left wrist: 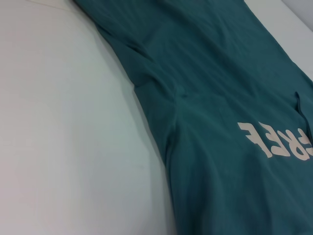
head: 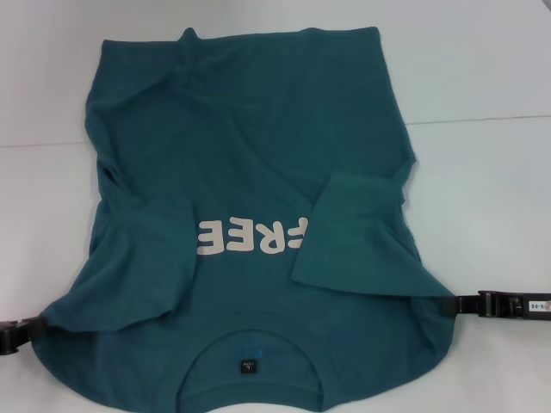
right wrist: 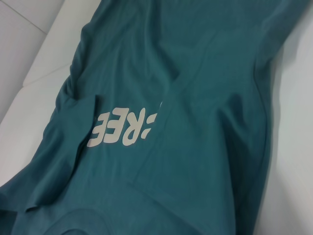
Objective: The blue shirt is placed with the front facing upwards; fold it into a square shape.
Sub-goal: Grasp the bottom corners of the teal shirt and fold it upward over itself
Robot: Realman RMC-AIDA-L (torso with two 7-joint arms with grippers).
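The blue shirt [head: 258,155] lies front up on the white table, collar toward me and hem at the far side. Its pale lettering [head: 250,237] reads upside down from my head. Both short sleeves are folded inward over the chest; the right sleeve [head: 353,232] covers the start of the lettering. The shirt also fills the left wrist view [left wrist: 220,98] and the right wrist view [right wrist: 186,98]. My left gripper [head: 34,329] sits at the left shoulder edge of the shirt. My right gripper [head: 456,305] sits at the right shoulder edge. Cloth hides both sets of fingertips.
The white table [head: 491,198] shows on both sides of the shirt and beyond the hem. A seam line [head: 482,120] crosses the table surface at the far right. A dark neck label [head: 247,365] sits inside the collar.
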